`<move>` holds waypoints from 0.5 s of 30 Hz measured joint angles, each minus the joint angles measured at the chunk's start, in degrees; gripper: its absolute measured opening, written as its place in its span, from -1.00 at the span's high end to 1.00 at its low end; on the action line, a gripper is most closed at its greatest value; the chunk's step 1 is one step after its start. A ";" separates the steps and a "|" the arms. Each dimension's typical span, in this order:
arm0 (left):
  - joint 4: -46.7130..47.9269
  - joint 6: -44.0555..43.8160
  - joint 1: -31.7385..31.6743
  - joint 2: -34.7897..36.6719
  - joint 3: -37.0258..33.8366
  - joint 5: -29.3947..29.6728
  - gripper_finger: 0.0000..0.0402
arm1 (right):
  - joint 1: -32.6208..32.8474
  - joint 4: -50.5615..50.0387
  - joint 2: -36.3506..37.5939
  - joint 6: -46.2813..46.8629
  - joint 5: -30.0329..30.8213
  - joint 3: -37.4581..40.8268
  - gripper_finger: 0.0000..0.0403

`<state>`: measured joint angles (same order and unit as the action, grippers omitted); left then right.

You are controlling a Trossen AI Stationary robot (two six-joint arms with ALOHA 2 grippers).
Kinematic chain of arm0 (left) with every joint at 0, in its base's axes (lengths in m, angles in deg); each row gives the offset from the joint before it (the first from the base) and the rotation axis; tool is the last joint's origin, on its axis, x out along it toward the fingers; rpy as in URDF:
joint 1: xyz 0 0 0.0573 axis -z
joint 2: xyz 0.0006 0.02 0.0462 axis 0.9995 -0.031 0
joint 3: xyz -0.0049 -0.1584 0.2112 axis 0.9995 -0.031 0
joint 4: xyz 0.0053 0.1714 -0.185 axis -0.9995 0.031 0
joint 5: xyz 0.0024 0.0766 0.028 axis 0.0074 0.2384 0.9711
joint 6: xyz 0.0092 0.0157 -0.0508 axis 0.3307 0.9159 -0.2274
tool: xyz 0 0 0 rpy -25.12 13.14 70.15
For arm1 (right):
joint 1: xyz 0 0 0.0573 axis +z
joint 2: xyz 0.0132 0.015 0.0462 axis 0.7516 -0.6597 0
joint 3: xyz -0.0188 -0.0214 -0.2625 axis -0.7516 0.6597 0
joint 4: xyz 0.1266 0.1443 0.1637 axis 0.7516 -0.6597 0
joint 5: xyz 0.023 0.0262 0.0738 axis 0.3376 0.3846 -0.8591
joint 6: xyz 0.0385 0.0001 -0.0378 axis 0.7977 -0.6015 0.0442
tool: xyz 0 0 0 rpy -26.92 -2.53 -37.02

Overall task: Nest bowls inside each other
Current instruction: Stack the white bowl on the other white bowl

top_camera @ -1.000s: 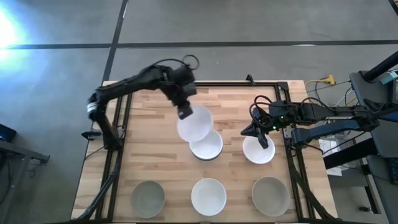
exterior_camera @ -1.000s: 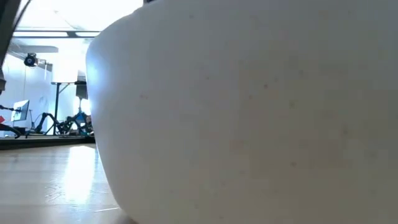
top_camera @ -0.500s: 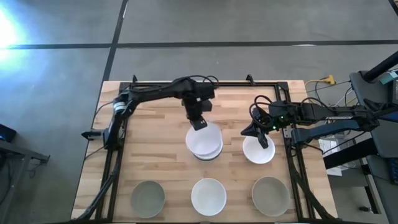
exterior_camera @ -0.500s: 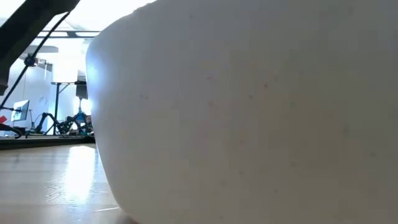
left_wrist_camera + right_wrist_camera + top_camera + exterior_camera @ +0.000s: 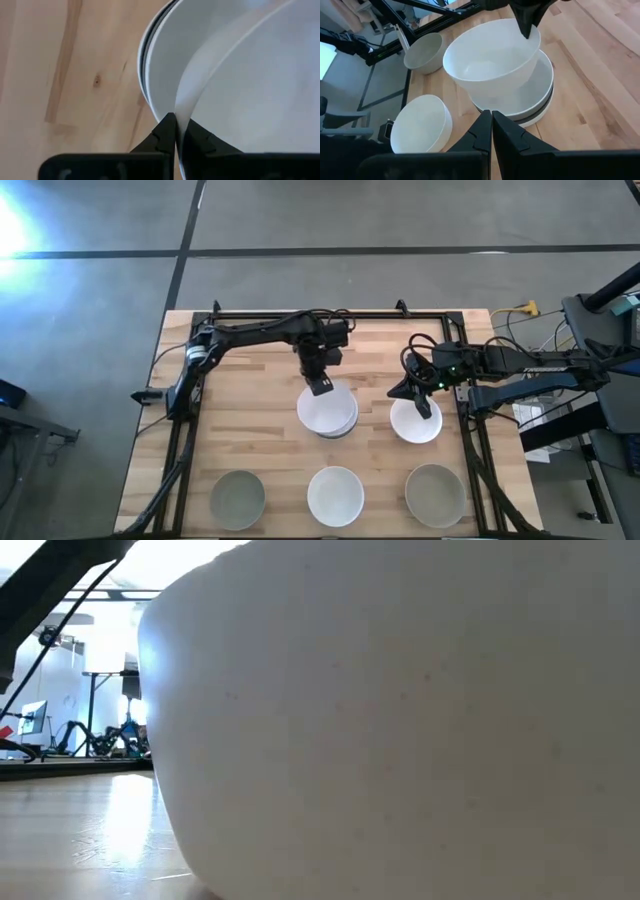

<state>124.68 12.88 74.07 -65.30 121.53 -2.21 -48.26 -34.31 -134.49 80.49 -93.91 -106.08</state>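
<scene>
My left gripper [image 5: 320, 387] is shut on a white bowl [image 5: 328, 408] over a stack of bowls [image 5: 535, 95] at the table's middle; the stack's top bowl is white, with a dark rim [image 5: 144, 55] under it. My right gripper [image 5: 424, 406] is shut, with nothing between its fingers [image 5: 491, 131]. It hovers over the far rim of a lone white bowl [image 5: 415, 423]; whether it touches the bowl, I cannot tell. Near the front edge stand a grey-green bowl [image 5: 238, 498], a white bowl [image 5: 335, 495] and another grey-green bowl [image 5: 434, 493]. My left gripper pinches the white bowl's far rim [image 5: 179, 107], one finger inside the bowl and one outside. The fingers [image 5: 527, 22] come from above, pointing down. The bowl is tilted, its held side higher, and its base sits down inside the stack's top bowl [image 5: 532, 87].
A dark metal frame [image 5: 330, 313] runs round the wooden table. In the low view the front white bowl's wall [image 5: 400, 720] fills nearly the whole picture. Bare wood lies to the left of the stack [image 5: 240, 410].
My left gripper has carried the white bowl toward the table's right and near edges, from beside the stack's far left to over it, and has lowered it into the stack's top bowl. My right gripper has kept still.
</scene>
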 joint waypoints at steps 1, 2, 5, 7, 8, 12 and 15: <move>0.01 0.29 0.08 0.00 -0.27 0.00 1.00 | 0.00 0.00 0.00 -0.02 0.00 0.00 0.96; 0.00 0.74 0.15 0.00 -0.52 0.15 1.00 | 0.00 0.01 0.00 -0.03 0.00 0.00 0.96; 0.07 0.83 0.35 0.00 -0.61 1.22 1.00 | 0.00 0.01 0.00 -0.05 0.00 0.00 0.96; 0.20 0.60 0.35 0.00 -0.01 1.22 1.00 | 0.00 0.02 0.00 -0.17 0.00 0.00 0.96; 0.19 0.11 0.35 0.04 0.33 1.24 1.00 | 0.00 0.02 0.00 -0.21 0.00 0.00 0.96; 0.11 -0.63 0.37 0.05 2.13 1.25 1.00 | 0.00 0.02 0.00 -0.21 0.02 0.00 0.96; 0.11 -0.71 0.39 0.11 3.33 1.22 1.00 | 0.00 0.04 0.00 -0.21 0.02 0.00 0.96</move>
<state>124.79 12.17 74.46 -65.19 124.86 -0.98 -48.26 -34.27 -134.49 80.29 -93.89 -106.08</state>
